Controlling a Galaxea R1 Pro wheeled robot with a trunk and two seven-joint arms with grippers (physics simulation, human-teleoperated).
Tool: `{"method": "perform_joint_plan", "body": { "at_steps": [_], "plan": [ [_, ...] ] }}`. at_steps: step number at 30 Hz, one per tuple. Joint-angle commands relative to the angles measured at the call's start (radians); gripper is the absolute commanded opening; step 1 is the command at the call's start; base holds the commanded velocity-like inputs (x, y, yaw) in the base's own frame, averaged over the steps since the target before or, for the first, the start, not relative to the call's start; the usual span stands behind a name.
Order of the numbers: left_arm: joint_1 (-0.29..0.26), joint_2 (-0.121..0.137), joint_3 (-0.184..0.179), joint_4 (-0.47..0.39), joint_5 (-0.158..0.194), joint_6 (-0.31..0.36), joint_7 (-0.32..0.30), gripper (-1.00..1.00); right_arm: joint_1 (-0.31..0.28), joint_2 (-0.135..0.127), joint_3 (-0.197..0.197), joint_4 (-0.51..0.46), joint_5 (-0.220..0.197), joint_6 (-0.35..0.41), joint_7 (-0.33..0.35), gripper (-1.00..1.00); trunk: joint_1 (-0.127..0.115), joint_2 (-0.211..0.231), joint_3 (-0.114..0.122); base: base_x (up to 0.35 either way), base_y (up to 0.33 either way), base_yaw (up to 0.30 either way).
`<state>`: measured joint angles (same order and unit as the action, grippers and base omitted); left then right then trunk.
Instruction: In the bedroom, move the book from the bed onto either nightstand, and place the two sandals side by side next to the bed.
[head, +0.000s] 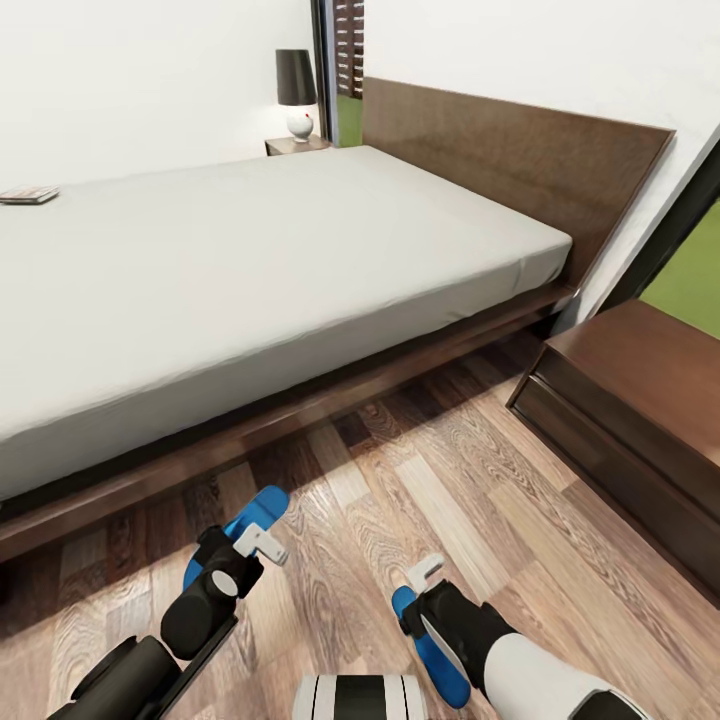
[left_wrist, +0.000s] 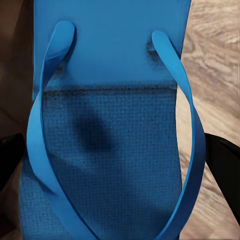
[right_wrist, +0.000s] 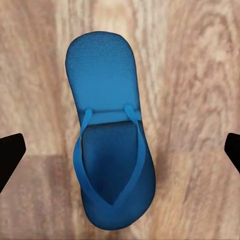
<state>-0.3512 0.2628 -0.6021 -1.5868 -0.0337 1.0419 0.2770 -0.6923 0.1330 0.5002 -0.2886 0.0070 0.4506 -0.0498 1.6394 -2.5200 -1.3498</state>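
Your left gripper (head: 262, 545) holds one sandal and your right gripper (head: 428, 575) hovers, fingers apart, over the other (right_wrist: 110, 135) on the floor (head: 450, 480), ready for pairing beside the bed (head: 250, 260).

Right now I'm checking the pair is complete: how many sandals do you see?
2. One sandal is held in the left end effector; the other sandal lies under the right end effector.

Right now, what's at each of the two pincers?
A blue sandal is at each pincer: one held in the left pincer, seen close at, one on the wood floor under the open right pincer, at. In the head view the arms cover part of each.
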Motion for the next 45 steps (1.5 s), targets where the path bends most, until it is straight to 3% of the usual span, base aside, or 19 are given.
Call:
{"method": "perform_joint_plan", "body": {
  "at_steps": [1, 18, 26, 32, 40, 45],
  "plan": [
    [-0.001, 0.001, -0.002, -0.001, -0.005, 0.005, 0.001, -1.0, -0.001, 0.0, 0.006, -0.002, 0.001, 0.006, -0.003, 1.0, 0.0, 0.0, -0.001, 0.0, 0.0, 0.0],
    [0.0, 0.001, -0.001, -0.002, -0.006, 0.005, 0.002, -1.0, -0.003, 0.027, 0.006, -0.01, -0.005, 0.007, -0.005, 1.0, 0.003, -0.002, -0.028, 0.0, 0.0, 0.0],
    [0.0, 0.001, -0.001, -0.002, -0.006, 0.005, 0.002, -1.0, -0.003, 0.026, 0.006, -0.003, -0.005, 0.007, -0.005, 1.0, 0.003, -0.002, -0.032, 0.0, 0.0, 0.0],
    [0.0, 0.001, -0.001, -0.002, -0.006, 0.005, 0.002, -1.0, -0.003, 0.025, 0.006, -0.002, -0.006, 0.007, -0.005, 1.0, 0.006, -0.004, -0.055, 0.0, 0.0, 0.0],
    [0.0, 0.001, -0.001, -0.001, -0.006, 0.005, 0.002, -1.0, -0.003, 0.021, 0.005, -0.001, -0.006, 0.007, -0.004, 1.0, 0.006, -0.004, -0.055, 0.0, 0.0, 0.0],
    [0.0, 0.001, -0.001, -0.001, -0.006, 0.005, 0.002, -1.0, -0.003, 0.02, 0.005, -0.001, -0.006, 0.007, -0.004, 1.0, 0.008, -0.005, -0.07, 0.0, 0.0, 0.0]
  ]
}}
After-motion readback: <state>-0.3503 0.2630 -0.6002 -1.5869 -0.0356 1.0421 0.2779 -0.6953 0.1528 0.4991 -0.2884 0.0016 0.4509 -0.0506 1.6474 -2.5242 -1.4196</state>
